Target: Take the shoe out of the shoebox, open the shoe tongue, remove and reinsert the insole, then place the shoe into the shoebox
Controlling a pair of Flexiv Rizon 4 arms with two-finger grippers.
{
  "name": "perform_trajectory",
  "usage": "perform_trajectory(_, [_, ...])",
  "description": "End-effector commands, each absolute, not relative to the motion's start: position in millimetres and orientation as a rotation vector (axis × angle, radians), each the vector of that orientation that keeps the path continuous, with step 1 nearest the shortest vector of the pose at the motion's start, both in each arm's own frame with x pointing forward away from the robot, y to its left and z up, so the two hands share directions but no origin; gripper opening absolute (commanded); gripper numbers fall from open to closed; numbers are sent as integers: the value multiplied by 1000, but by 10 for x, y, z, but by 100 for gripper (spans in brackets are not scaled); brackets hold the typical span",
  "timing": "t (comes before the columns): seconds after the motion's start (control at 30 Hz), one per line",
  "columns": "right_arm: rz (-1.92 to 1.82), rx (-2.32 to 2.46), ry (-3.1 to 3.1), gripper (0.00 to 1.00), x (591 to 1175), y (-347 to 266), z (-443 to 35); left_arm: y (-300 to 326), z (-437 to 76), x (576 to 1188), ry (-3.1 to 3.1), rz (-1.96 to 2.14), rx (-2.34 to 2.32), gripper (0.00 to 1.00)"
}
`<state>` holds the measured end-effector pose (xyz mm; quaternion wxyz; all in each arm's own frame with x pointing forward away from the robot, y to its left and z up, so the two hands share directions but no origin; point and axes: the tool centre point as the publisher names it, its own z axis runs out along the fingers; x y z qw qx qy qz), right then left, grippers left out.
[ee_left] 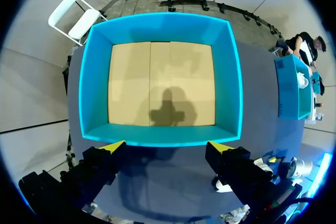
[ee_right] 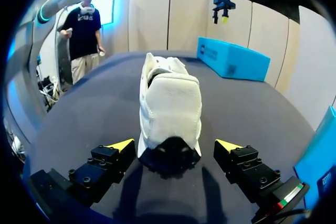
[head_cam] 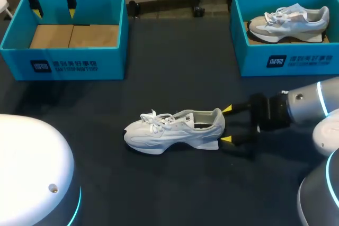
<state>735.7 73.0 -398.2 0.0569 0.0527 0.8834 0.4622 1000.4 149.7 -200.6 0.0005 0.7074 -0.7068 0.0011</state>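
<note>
Shoe: white sneaker, upright on its sole on the desk, laces and tongue up. Heel end sits btwn the tips of the R fingers, toe end farthest ahead of them.
Long axis: runs straight out from the R fingers, heel to toe in line w/ that wrist. Toe points away from them, toward the L arm's side of the desk.
R fingers state: spread wide, one yellow tip on each side of the heel collar, just beside it. R wrist view shows a thin gap on both sides, so no hold on the shoe or anything else.
L fingers: spread wide, nothing btwn them, nothing held. Well apart from the shoe, up over the L shoebox.
L shoebox: blue walls, bare cardboard floor. In L wrist view the two tips hang over one long wall, w/ the rest of the box ahead of them. A shadow falls on the floor.
R shoebox: blue, off to the side of the R fingers, apart from them. A second shoe, white and grey, lies lengthwise inside.
</note>
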Motion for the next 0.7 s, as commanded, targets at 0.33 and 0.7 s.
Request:
perform_trajectory(0.33, [1440,134,2696,100,7425,947,-4098,1498,-2004,10002,-2220,2,2222,100])
perform_trajectory(0.7, [1475,109,2712,100,7442,1092,-4162,1498,-2004,10002,-2220,2,2222,100])
